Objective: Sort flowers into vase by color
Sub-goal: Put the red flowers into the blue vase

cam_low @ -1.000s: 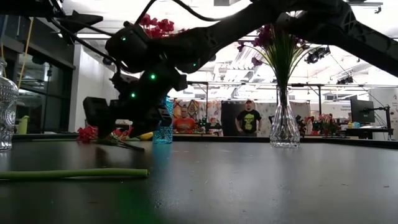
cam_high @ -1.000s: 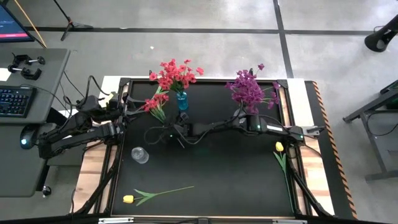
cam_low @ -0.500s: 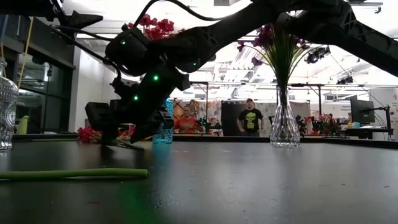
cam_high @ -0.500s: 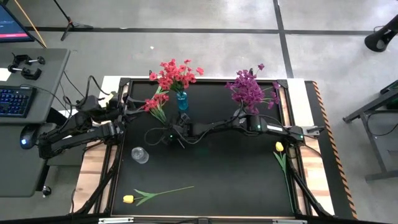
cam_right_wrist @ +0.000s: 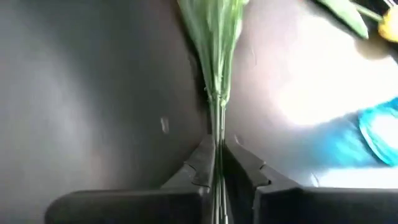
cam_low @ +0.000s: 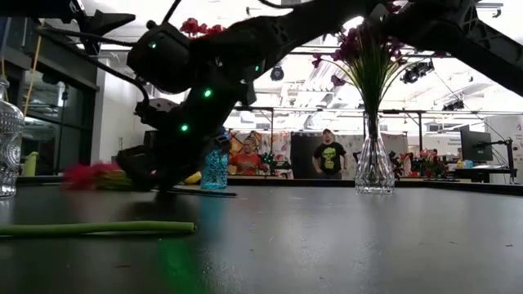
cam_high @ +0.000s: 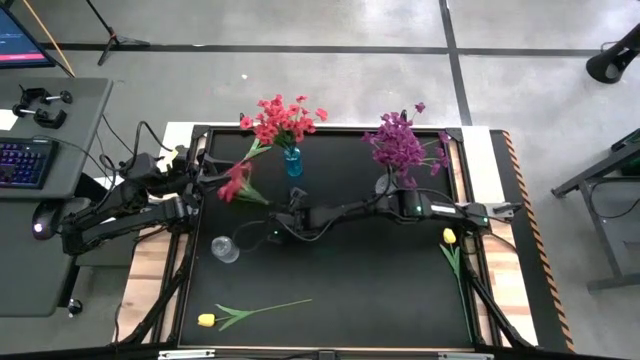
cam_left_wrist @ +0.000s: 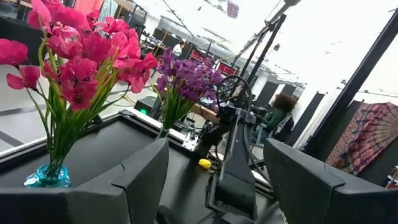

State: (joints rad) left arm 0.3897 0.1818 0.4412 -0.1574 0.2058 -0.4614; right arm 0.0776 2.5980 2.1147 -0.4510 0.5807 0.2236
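A loose red-pink flower cluster (cam_high: pixel 236 184) lies left of centre, its green stem (cam_right_wrist: pixel 214 93) running to my right gripper (cam_high: pixel 271 212), which is shut on it. The blue vase (cam_high: pixel 293 161) holds more red-pink flowers (cam_high: pixel 281 120). A clear vase (cam_low: pixel 374 170) holds purple flowers (cam_high: pixel 400 145). One yellow flower (cam_high: pixel 206 320) lies on the table near the front edge, another (cam_high: pixel 449 236) at the right. My left gripper (cam_left_wrist: pixel 217 186) stands open at the table's left edge, holding nothing. My right gripper pinches the red-pink cluster's thin green stem (cam_right_wrist: pixel 216 144) between its two fingers, well below the blossoms. The fingers run along the stem in the wrist view and come slanting down from the table's right. The stem's free end (cam_low: pixel 204 193) sticks out behind the gripper, low over the table.
A small clear glass vase (cam_high: pixel 224 248) stands left of centre, near my right gripper. Desks with a keyboard (cam_high: pixel 22 163) stand off the table's left. People (cam_low: pixel 328 155) stand in the room beyond the far edge.
My right gripper has shut on the red-pink cluster's stem and gone a little toward the table's near edge. The cluster has swung away from the blue vase, its blossoms moving toward the left and near edges.
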